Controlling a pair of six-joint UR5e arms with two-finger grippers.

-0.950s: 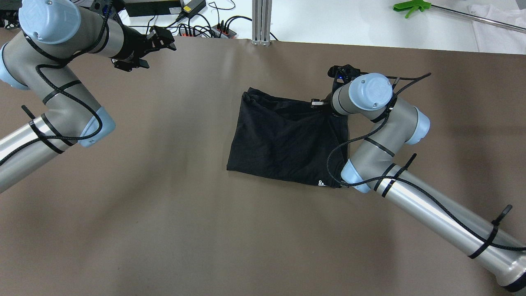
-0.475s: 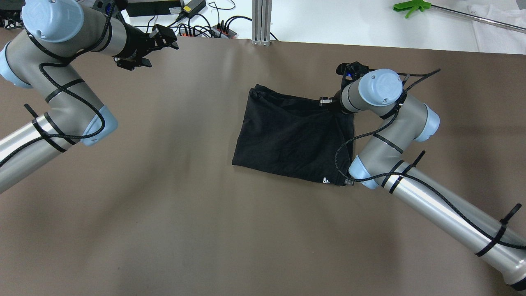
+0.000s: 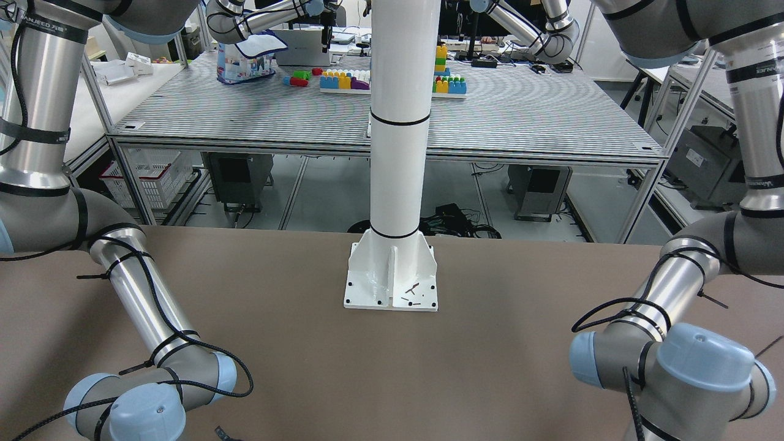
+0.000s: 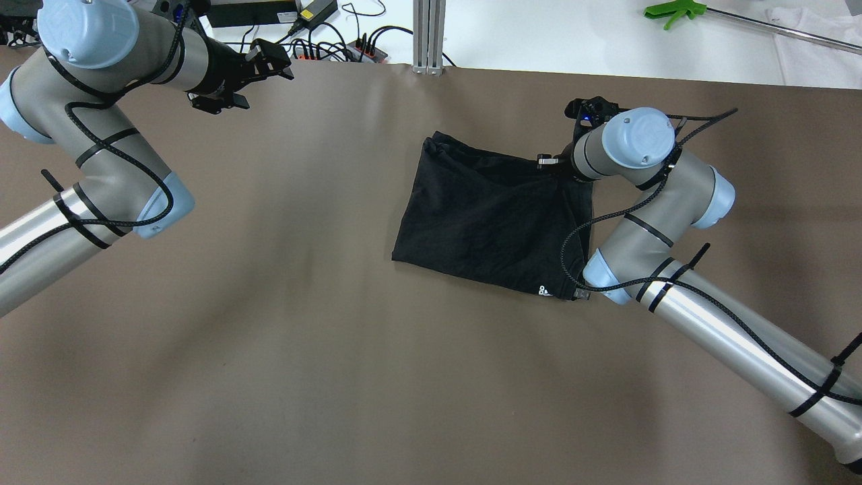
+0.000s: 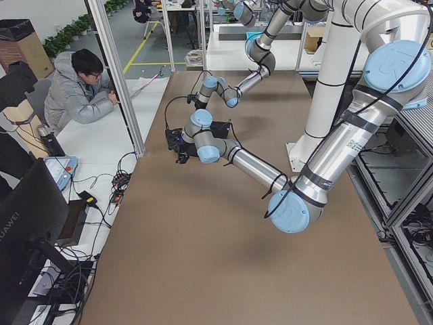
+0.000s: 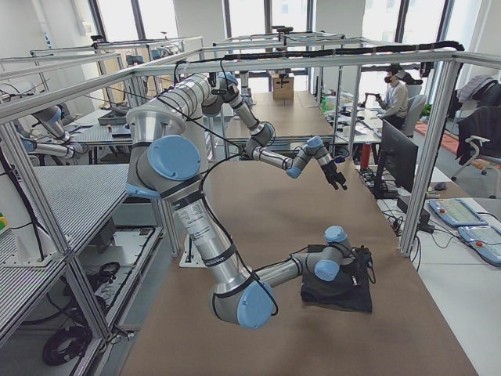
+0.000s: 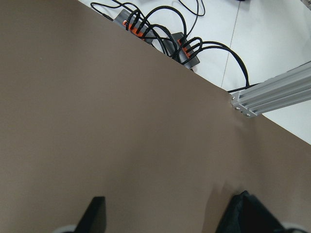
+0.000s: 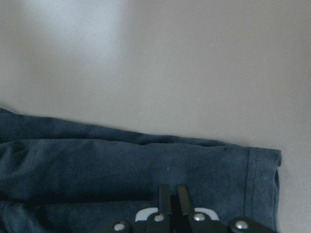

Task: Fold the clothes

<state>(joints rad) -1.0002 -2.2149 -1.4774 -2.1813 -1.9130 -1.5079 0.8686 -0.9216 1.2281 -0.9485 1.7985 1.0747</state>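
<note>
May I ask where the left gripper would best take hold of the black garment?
The black garment by its far left corner, from the robot's left: fabric bunches into a pinchable fold there, and the right gripper holds the far right edge.

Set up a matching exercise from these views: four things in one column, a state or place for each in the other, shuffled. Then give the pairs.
Things
1. left tool
2. right tool
3. black cloth
4. green handle

States or places
A. lies on the brown table
B. open, over bare tabletop
C. on the white surface beyond the table's far edge
D. shut, pinching fabric

Pairs: 1-B, 2-D, 3-A, 4-C
</note>
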